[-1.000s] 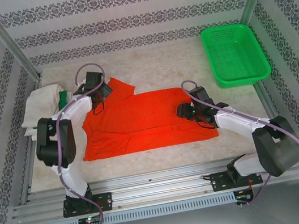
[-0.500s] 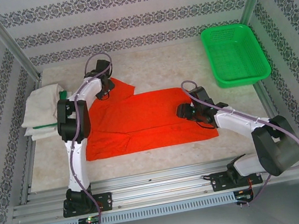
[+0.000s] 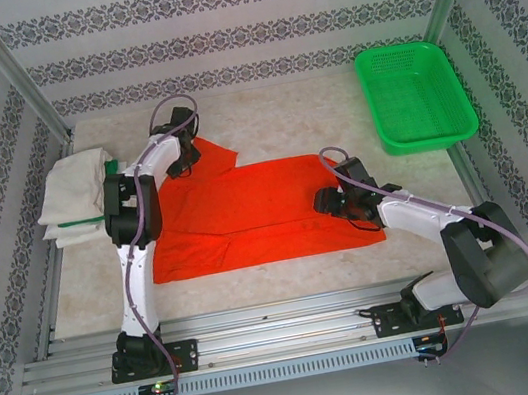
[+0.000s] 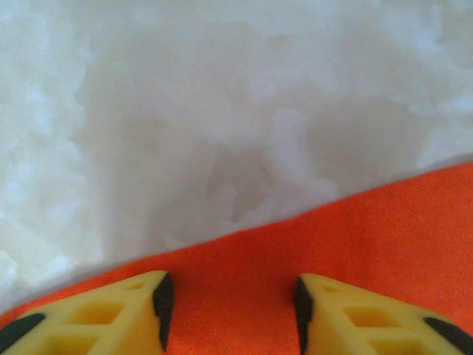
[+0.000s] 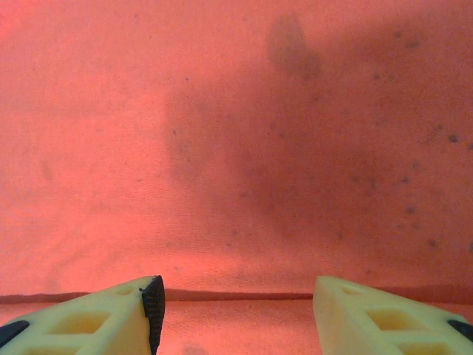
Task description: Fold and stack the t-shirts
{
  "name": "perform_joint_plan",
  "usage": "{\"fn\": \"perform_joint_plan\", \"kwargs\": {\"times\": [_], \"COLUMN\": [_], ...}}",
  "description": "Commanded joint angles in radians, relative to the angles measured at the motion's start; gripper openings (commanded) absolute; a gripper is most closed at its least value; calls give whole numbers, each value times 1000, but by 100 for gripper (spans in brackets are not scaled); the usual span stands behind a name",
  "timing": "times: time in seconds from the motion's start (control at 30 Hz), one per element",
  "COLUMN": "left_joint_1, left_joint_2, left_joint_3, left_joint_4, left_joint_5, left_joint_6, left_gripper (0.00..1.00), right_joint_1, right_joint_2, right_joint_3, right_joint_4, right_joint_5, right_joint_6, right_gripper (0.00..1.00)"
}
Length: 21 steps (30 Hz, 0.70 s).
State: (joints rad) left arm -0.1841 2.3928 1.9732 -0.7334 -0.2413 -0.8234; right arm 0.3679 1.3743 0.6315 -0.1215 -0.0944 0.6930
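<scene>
A bright orange-red t-shirt (image 3: 257, 214) lies spread flat in the middle of the table. My left gripper (image 3: 181, 159) is down on its far-left sleeve. In the left wrist view the left gripper (image 4: 230, 305) stands open, its yellow fingers (image 4: 111, 318) apart with the orange-red t-shirt (image 4: 355, 244) lying flat between them, just inside the sleeve's edge. My right gripper (image 3: 329, 199) rests on the shirt's right part. Seen from the right wrist, the right gripper (image 5: 236, 307) is open over the orange-red t-shirt (image 5: 236, 148), straddling a fold edge. Off-white and green t-shirts (image 3: 76, 193) lie stacked at the far left.
A rigid green mesh basket (image 3: 414, 96) stands at the back right corner. The pale marbled table (image 3: 280, 114) shows behind the shirt and in front of it. Metal frame posts and patterned walls close in the sides.
My left arm has reached further back onto the sleeve, with its elbow raised, and its jaws have narrowed. The right gripper has barely moved.
</scene>
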Motion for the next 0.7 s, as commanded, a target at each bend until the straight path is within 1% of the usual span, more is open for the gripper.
{"fn": "perform_joint_plan", "kwargs": {"times": [0.0, 0.07, 0.2, 0.33, 0.43, 0.5, 0.67], "left_joint_1": [15, 15, 14, 15, 14, 15, 15], "left_joint_2": [64, 72, 75, 61, 34, 9, -42], "left_joint_3": [32, 34, 20, -4, -39, -68, -138], "left_joint_4": [-95, -99, -85, -72, -50, -32, 5], "left_joint_5": [-4, 6, 33, 59, 69, 75, 96], "left_joint_6": [11, 11, 10, 3, -2, -7, -14], "left_gripper": [40, 34, 17, 5, 0, 0, 0], "right_joint_1": [-14, -13, -16, -33, -65, -102, -179], "right_joint_2": [8, 6, 5, 1, 13, 39, 155], "right_joint_3": [-9, -7, 7, 43, 96, 140, 251], "right_joint_4": [18, 15, 10, -4, -28, -39, -39], "right_joint_5": [12, 13, 20, 47, 103, 147, 179], "right_joint_6": [2, 3, 8, 16, 19, 24, 33], "right_gripper": [56, 56, 56, 56, 56, 55, 55]}}
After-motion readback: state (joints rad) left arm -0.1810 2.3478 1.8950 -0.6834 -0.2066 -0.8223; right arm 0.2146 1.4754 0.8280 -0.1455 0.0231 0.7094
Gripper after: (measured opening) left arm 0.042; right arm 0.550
